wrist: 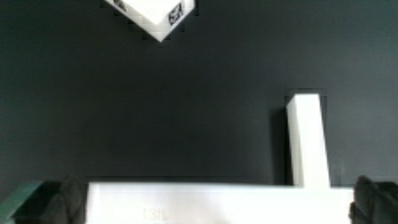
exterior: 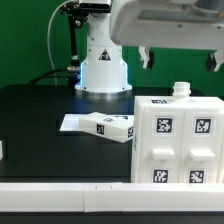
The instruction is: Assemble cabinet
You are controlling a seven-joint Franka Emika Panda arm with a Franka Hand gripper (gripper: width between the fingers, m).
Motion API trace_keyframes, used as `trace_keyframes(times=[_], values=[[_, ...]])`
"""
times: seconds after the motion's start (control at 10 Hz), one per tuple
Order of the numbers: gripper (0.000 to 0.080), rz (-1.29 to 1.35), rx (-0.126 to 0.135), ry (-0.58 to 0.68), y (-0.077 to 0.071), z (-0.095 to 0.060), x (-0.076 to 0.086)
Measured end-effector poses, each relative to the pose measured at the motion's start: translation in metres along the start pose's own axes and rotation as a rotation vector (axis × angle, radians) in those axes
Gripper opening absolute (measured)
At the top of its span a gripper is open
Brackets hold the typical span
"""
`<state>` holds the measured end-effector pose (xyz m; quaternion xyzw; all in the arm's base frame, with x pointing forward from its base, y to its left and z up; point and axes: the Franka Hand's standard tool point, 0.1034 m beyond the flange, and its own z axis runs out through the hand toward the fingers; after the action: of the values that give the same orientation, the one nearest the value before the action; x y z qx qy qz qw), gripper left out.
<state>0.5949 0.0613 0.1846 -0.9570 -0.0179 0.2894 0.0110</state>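
Observation:
The cabinet's large white box frame (exterior: 175, 145) stands at the exterior view's right, with black-and-white tags on its front and a small white knob (exterior: 180, 90) on top. A smaller flat white tagged part (exterior: 100, 125) lies on the black table to its left; its corner also shows in the wrist view (wrist: 160, 15). My gripper (exterior: 179, 60) hangs open and empty just above the box frame. In the wrist view the gripper (wrist: 210, 205) has its dark fingers (wrist: 36, 205) at either side of the frame's white top (wrist: 214, 198). A narrow white edge (wrist: 306, 140) runs off from it.
The white domed robot base (exterior: 103, 60) stands at the back of the black table (exterior: 40, 110). A white rail (exterior: 60, 200) runs along the table's front edge. A small white object (exterior: 2, 150) shows at the exterior view's far left.

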Motion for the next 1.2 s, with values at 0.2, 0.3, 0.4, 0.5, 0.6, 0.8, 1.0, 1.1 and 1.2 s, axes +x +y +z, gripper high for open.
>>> trace_keyframes(times=[0.2,0.3,0.4,0.5,0.6,0.8,1.0,1.1,1.2], values=[[0.0796,0.005,0.019,0.010,0.009,0.020,-0.018],[0.0797,0.011,0.012,0.008,0.012,0.025,-0.018],[0.0797,0.011,0.012,0.008,0.012,0.024,-0.018],[0.0797,0.011,0.012,0.008,0.012,0.025,-0.018],[0.0797,0.012,0.013,0.007,0.012,0.025,-0.018],[0.0797,-0.087,0.024,0.067,0.022,0.030,-0.018],[0.0797,-0.143,0.035,0.134,0.031,0.050,-0.035],[0.0797,-0.131,0.032,0.148,0.029,0.057,-0.043],[0.0797,-0.119,0.032,0.143,0.027,0.058,-0.044]])
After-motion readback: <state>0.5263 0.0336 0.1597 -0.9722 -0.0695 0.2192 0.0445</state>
